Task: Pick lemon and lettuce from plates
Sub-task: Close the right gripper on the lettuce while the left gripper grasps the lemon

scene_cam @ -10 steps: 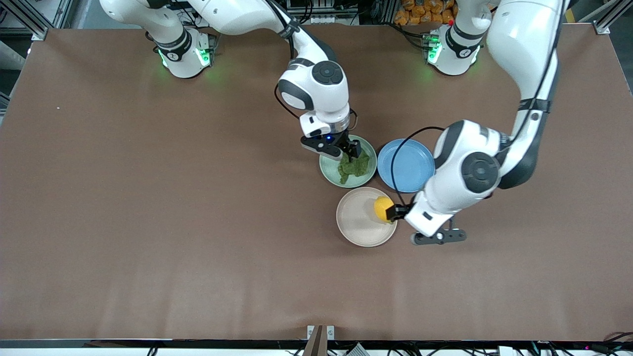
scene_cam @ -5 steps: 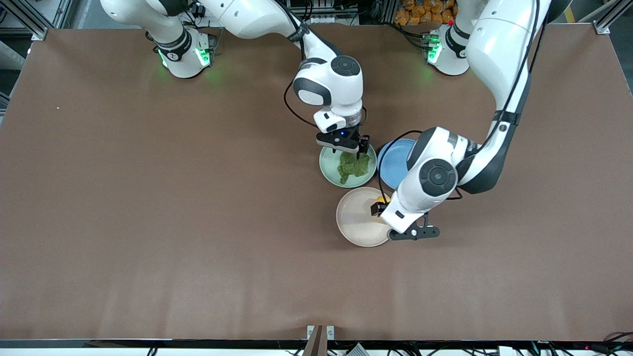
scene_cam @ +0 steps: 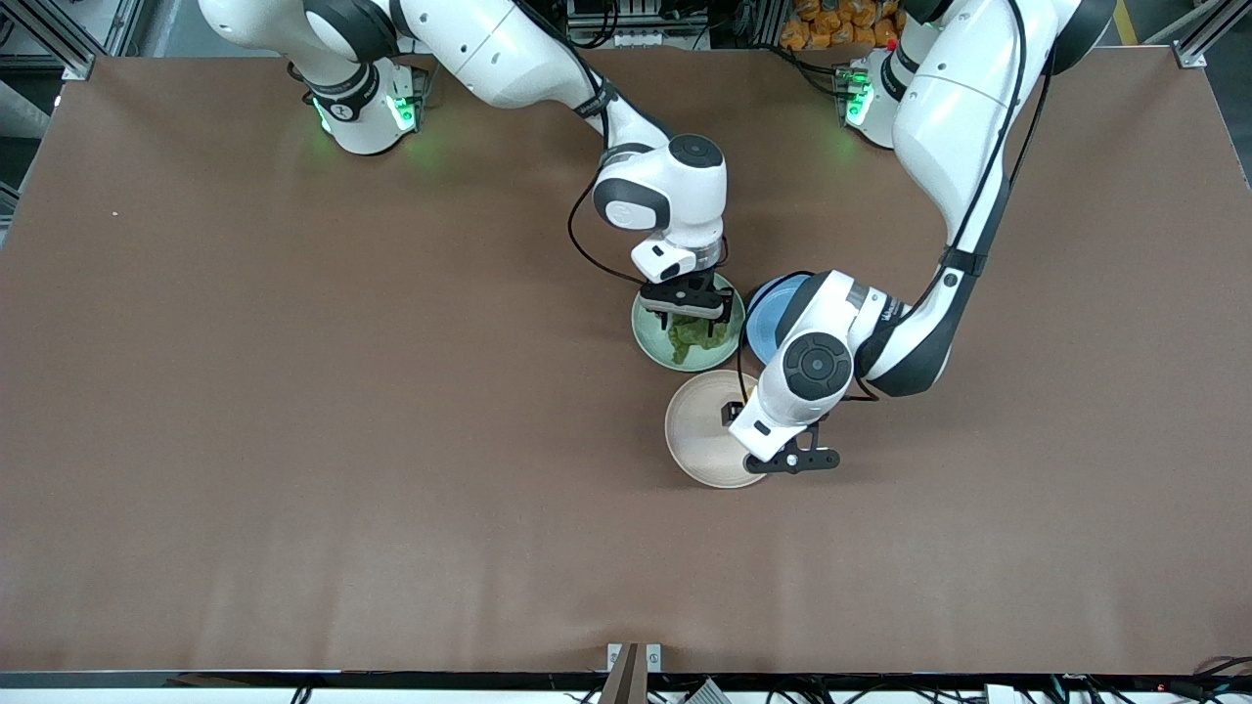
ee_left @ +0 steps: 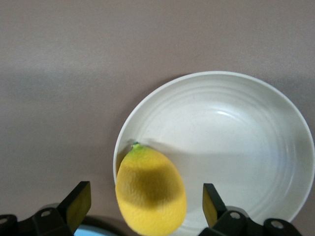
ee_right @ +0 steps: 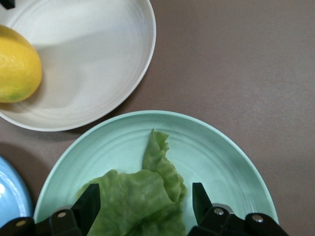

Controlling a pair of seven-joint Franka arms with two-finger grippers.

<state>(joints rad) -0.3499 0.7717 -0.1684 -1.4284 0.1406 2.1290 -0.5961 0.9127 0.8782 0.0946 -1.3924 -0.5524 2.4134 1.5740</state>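
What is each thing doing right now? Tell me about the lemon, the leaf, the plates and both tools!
lemon: on the beige plate, near its rim, not gripped.
lettuce: lying crumpled on the mint plate.
beige plate: holds the lemon.
mint plate: holds the lettuce.
blue plate: partly hidden by the left arm.
left tool: open around the lemon.
right tool: open over the lettuce.

A: Glossy white arm shells, dark grey round joint caps; black cables looped beside each wrist.

B: Green lights at both bases; black fingers (ee_left: 78, 202), silver screws.
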